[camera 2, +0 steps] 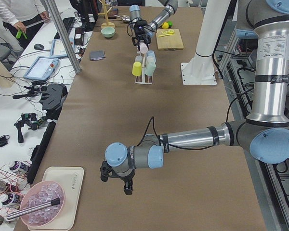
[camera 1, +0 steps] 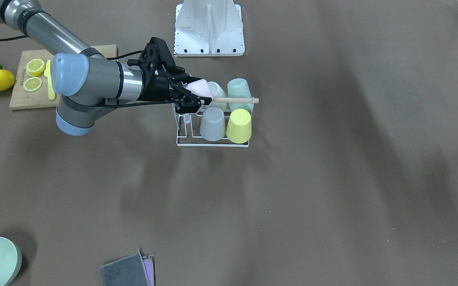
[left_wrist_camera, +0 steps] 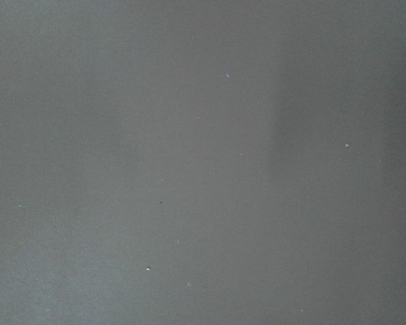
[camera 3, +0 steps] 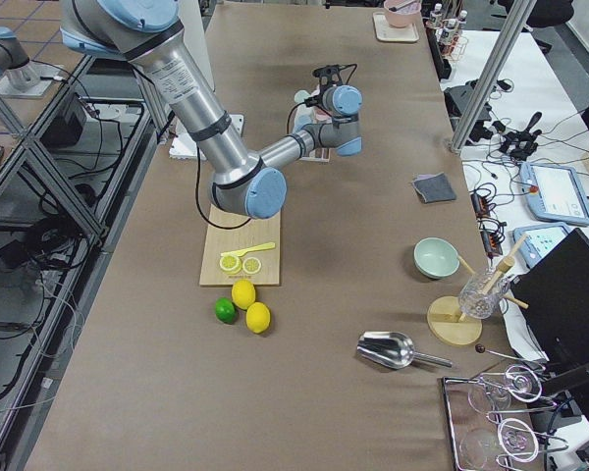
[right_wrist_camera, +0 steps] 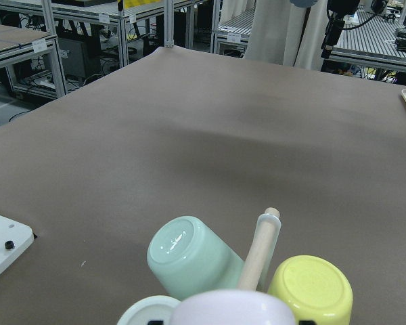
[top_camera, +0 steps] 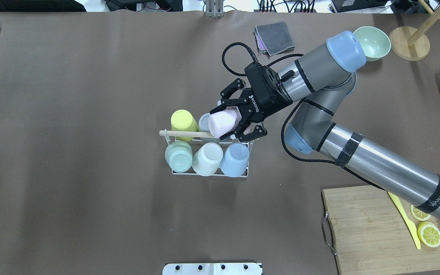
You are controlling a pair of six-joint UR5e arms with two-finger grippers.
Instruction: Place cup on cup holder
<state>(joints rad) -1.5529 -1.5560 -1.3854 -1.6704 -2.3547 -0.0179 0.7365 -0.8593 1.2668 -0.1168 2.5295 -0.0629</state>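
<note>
Right gripper point(top_camera: 230, 121) is marked ROBOTIQ; the arm band point(top_camera: 439, 194) appears to read WANEED. The arm reaches in slanting downward, fingers clamped on the pink cup point(top_camera: 220, 124), which is tilted over the cup holder point(top_camera: 209, 174) by its rod point(top_camera: 181, 133). The wrist camera catches only the cup's edge. Left gripper point(camera 2: 126, 186) shows in the side view alone, open and empty.

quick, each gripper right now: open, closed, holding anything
Left gripper: open, holding nothing.
Right gripper: closed on the pink cup.
</note>
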